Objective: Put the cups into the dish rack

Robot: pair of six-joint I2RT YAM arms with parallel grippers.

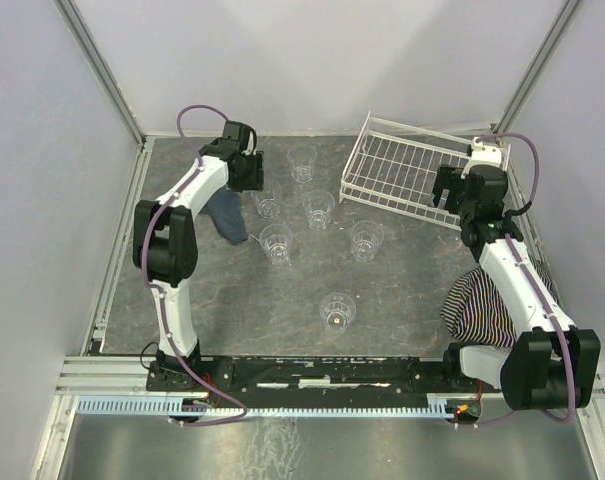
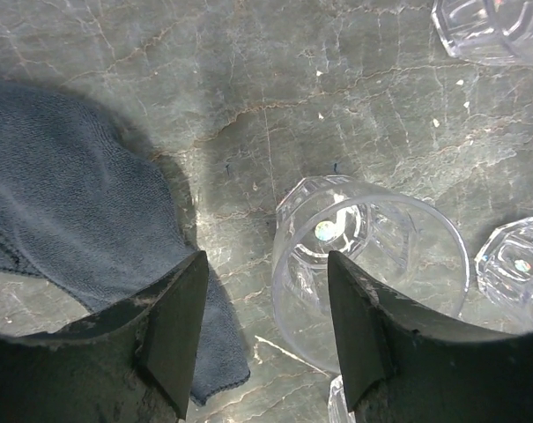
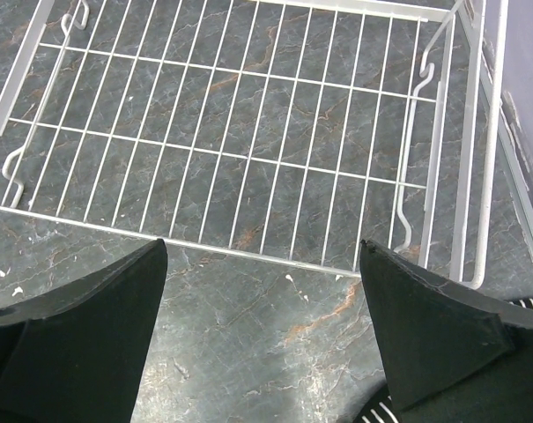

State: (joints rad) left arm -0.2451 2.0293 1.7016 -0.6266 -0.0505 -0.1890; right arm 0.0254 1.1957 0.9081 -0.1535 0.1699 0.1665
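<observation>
We see the left end effector (image 2: 266, 269) released, its fingers apart over the desk (image 1: 222, 300) near the far left corner, with one side of a clear cup between them. A grey-blue cloth (image 2: 72, 211) lies just beside its left finger. The cup (image 2: 372, 256) stands upright around its right finger, which partly hides it; we cannot tell whether the two touch.

All six cups stand on the desk, outside the dish rack (image 1: 382, 165). From above we count one toward the far edge (image 1: 303, 165), the one by the left end effector (image 1: 267, 202), one in the middle (image 1: 319, 208), one nearer us (image 1: 276, 243), one to the right of it (image 1: 366, 240), and one alone toward the near edge (image 1: 338, 311).

The white wire rack sits askew in the far right corner. The right end effector (image 3: 262, 264) is released wide and grasps nothing; it hangs over the desk just beside the rack's near rim. A striped cloth (image 1: 482, 305) lies by the right edge.
</observation>
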